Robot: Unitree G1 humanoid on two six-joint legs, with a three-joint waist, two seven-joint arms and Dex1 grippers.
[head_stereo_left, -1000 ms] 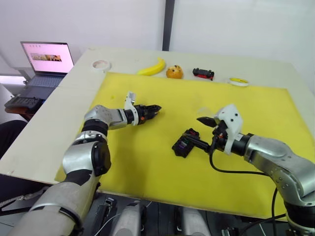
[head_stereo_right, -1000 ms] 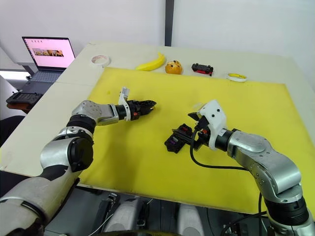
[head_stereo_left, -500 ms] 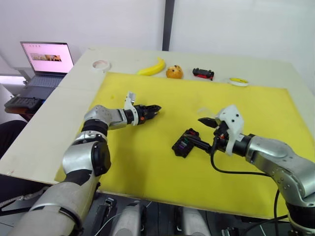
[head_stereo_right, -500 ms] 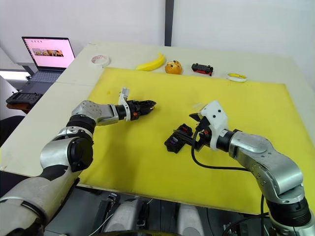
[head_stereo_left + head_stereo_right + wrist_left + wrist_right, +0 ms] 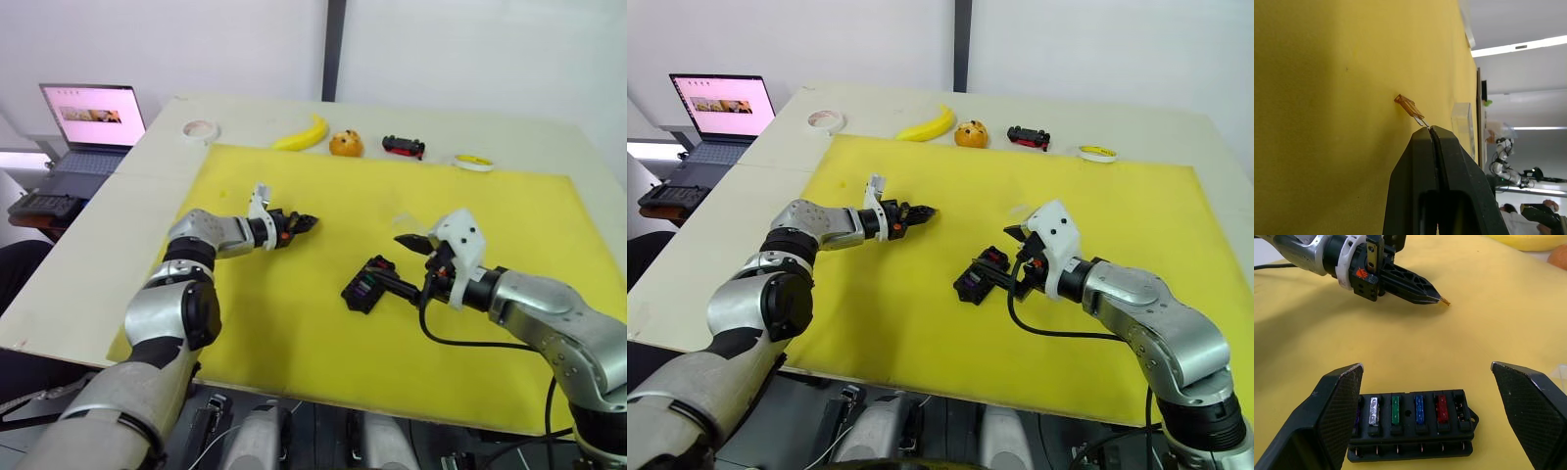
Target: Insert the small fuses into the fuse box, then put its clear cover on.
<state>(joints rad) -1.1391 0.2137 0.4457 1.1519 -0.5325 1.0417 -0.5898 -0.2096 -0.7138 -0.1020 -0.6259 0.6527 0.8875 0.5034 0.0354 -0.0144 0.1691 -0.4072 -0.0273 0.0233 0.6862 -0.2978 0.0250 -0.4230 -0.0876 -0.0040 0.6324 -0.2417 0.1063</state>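
Left claw: now closed on the prongs of a small orange plastic fuse; previously parted. Right claw: wide open around black rectangular fuse box; one slot vacant. Fuse not yet ready for carrying.

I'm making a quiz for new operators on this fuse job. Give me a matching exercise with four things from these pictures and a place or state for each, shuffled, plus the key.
Things:
1. orange fuse
2. fuse box
3. clear cover
4. left gripper

Places or states:
A. lies on the yellow mat between the open fingers of the right gripper, several fuses already seated
B. shut, fingertips pinching metal prongs
C. held by its prongs at black fingertips
D. rests on the mat, off the box

Pairs: 1-C, 2-A, 3-D, 4-B
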